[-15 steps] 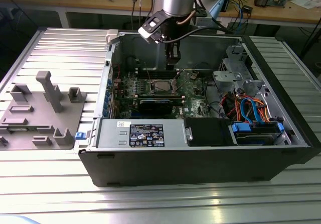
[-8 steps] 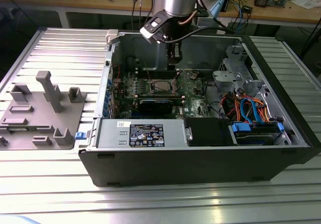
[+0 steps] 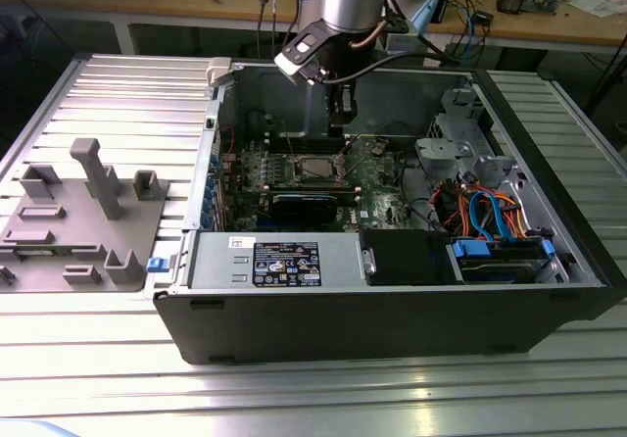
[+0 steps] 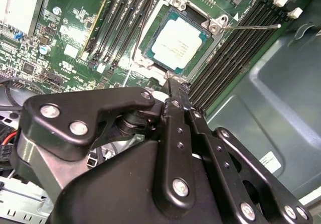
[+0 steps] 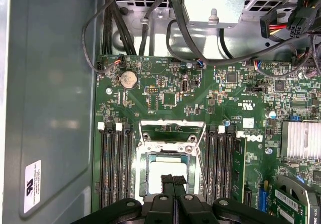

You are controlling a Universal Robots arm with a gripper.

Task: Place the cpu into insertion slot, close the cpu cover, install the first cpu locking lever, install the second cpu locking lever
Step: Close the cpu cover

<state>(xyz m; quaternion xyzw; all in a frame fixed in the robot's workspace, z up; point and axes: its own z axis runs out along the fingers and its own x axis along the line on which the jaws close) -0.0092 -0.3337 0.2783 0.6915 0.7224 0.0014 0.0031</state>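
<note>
Evidently with the cpu seated mid-frame in the exterior view, the gripper hangs just above it, pinched closed and empty, seemingly as a pushing tip.

The hand covers part of the cpu in the first wrist view; the exterior view's top edge crops the arm.

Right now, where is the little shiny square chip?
In the second wrist view the cpu sits in the insertion slot, between two banks of memory slots, near the gripper.
</note>
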